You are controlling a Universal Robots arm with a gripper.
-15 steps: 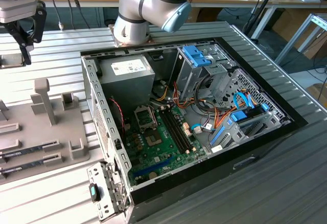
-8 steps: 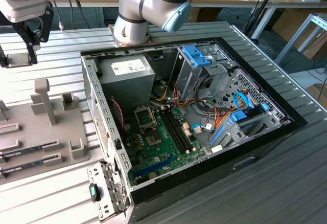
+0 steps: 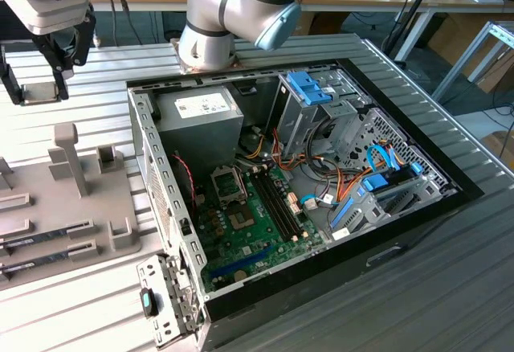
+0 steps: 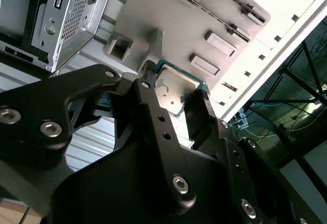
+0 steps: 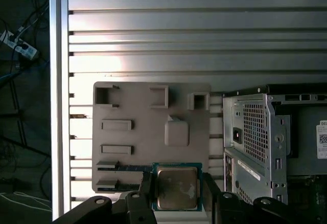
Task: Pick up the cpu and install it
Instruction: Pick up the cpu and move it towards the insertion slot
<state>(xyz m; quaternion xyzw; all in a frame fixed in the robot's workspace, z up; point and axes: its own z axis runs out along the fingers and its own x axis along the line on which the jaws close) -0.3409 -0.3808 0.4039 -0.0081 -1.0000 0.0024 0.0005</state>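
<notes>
Black matte pincer (image 5: pixel 177 196) fingers (image 5: pixel 145 191) clamp two opposite edges of the cpu (image 5: pixel 177 185), a flat square of dull silver metal with a thin green rim, held level and apparently clear of everything. Below it lies a grey moulded tray (image 5: pixel 138 111) on the ribbed metal table (image 5: pixel 153 29), with the perforated steel computer case (image 5: pixel 255 132) beside the tray.

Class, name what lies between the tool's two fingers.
The cpu: in both wrist views it sits clamped between the tool's fingers, over the grey tray.

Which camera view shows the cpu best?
The first wrist view: the cpu faces the camera, held in the end effector. The second wrist view shows it slanted, partly behind fingers. Exterior view: too small to tell.
</notes>
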